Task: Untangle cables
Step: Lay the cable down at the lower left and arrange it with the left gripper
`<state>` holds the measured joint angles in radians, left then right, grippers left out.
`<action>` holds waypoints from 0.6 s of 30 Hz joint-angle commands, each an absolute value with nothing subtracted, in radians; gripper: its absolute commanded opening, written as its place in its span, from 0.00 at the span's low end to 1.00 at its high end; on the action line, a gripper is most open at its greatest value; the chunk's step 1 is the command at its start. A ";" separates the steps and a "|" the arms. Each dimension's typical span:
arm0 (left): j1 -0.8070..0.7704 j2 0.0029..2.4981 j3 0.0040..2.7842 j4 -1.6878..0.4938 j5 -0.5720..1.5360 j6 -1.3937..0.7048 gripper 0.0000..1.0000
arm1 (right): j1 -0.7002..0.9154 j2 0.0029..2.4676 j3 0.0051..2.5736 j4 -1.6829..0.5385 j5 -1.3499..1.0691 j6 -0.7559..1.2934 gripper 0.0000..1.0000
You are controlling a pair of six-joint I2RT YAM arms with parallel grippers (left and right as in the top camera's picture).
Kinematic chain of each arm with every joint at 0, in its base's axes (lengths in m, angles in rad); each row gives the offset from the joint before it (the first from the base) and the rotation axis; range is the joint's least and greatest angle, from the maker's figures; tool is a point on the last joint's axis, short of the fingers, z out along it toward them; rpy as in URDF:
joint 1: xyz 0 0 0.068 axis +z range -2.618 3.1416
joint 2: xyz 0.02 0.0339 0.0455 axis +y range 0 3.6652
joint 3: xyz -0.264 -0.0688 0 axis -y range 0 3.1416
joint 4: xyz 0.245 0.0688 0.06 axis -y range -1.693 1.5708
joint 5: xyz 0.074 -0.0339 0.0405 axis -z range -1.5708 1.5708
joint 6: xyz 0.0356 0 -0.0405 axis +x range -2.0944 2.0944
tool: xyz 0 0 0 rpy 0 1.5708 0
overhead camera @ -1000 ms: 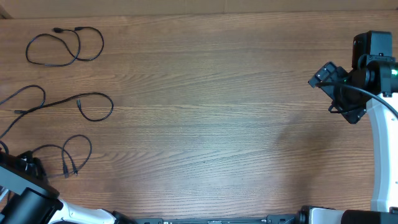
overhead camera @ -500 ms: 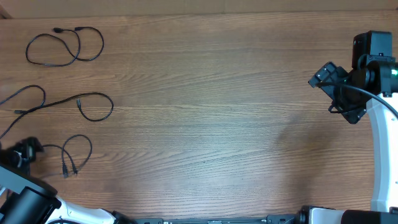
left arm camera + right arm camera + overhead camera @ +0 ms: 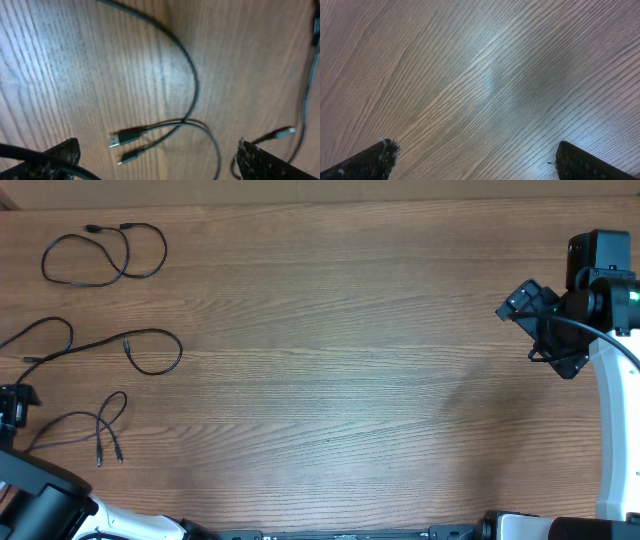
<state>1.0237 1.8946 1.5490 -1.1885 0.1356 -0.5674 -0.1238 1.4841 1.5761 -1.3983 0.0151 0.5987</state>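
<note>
Now, left gripper point(image 3: 157, 156): jaws spread wide, gripping nothing.
Nearest cable point(image 3: 194, 80): curving across the table point(image 3: 60, 65) just ahead of the fingers point(image 3: 55, 159), its two plug ends point(image 3: 122, 138) side by side between them.
Middle cable point(image 3: 150, 331): beyond, lying apart.
Far cable point(image 3: 165, 250): farther still, its own loop.
Right gripper point(image 3: 475, 156): well apart, jaws wide, over bare wood.

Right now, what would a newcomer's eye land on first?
Three black cables lie apart along the left edge of the table: the far cable, the middle cable, the near cable. The open left gripper hangs by the near cable; the open right gripper is over bare wood.
</note>
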 commanded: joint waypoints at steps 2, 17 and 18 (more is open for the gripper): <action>1.027 1.897 1.465 -1.170 0.097 -0.534 0.99 | -0.125 1.483 1.571 -1.393 0.025 0.597 1.00; 1.027 1.897 1.357 -1.229 0.131 -0.542 1.00 | -0.125 1.483 1.571 -1.393 0.025 0.597 1.00; 1.027 1.897 1.357 -1.260 0.099 -0.586 1.00 | -0.125 1.483 1.571 -1.393 0.025 0.597 1.00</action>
